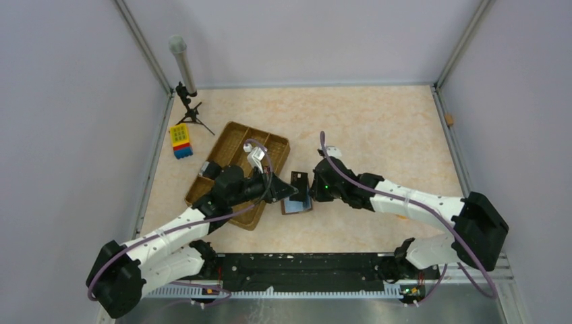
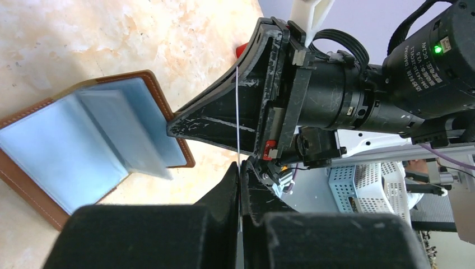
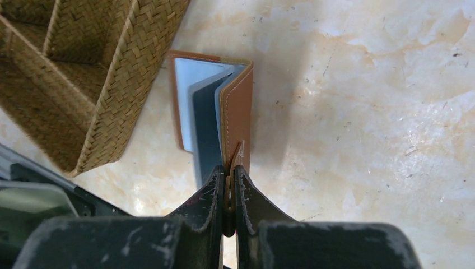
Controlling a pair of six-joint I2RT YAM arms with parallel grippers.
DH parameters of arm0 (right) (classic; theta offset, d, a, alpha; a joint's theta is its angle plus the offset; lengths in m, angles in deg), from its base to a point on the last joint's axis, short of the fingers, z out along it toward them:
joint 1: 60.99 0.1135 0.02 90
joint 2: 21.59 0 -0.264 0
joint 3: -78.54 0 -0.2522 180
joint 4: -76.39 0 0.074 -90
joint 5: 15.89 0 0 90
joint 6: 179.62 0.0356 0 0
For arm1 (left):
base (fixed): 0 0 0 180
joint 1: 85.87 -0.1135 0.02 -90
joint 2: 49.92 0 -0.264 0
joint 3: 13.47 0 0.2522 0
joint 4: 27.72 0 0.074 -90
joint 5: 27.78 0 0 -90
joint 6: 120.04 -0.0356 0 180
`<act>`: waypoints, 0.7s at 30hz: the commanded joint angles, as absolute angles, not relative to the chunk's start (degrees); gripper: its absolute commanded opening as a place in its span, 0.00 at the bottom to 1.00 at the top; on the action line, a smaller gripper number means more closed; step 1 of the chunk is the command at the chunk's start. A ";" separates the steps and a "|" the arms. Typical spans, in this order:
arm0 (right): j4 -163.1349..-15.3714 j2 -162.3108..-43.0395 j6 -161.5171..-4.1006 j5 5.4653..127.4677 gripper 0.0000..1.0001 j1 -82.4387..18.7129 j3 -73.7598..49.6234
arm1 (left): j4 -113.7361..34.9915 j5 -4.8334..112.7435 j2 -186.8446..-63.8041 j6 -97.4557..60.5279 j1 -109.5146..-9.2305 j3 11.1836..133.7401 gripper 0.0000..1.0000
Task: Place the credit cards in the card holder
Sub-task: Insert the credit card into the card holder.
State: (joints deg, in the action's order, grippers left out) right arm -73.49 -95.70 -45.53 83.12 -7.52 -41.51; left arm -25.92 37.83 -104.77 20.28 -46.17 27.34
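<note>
Left pincer (image 2: 240, 169) pinches credit card (image 2: 237, 112), right pincer (image 3: 228, 171) card holder (image 3: 240, 112); label (image 2: 428, 73): "DC24V".

Fixed overhead camera looks down from above the near edge across the whole table (image 1: 378, 128). The left wrist camera rides close behind the left gripper (image 2: 240, 168), facing right; the right wrist camera, behind the right gripper (image 3: 228, 171), faces down and left. All three share the brown card holder (image 1: 297, 202).

White-shelled arms (image 1: 418, 202) with black joints (image 1: 479, 229), purple cables (image 1: 323, 145), scuffed black fingers (image 3: 204, 204).
</note>
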 commanded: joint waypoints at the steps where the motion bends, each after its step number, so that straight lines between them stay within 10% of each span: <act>1: -66.65 -100.02 -46.56 88.17 0.00 -4.68 -34.23 | -22.29 39.37 -102.53 22.05 -46.05 25.20 0.00; 21: -68.71 -98.52 -43.62 87.22 0.00 -5.87 -39.97 | -6.18 42.62 -114.01 25.01 -46.06 16.58 0.00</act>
State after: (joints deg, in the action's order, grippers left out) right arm -66.71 -101.06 -44.37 87.69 -4.98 -39.02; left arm -15.67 42.62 -110.65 23.89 -46.13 17.64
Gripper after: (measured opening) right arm 0.039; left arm 0.001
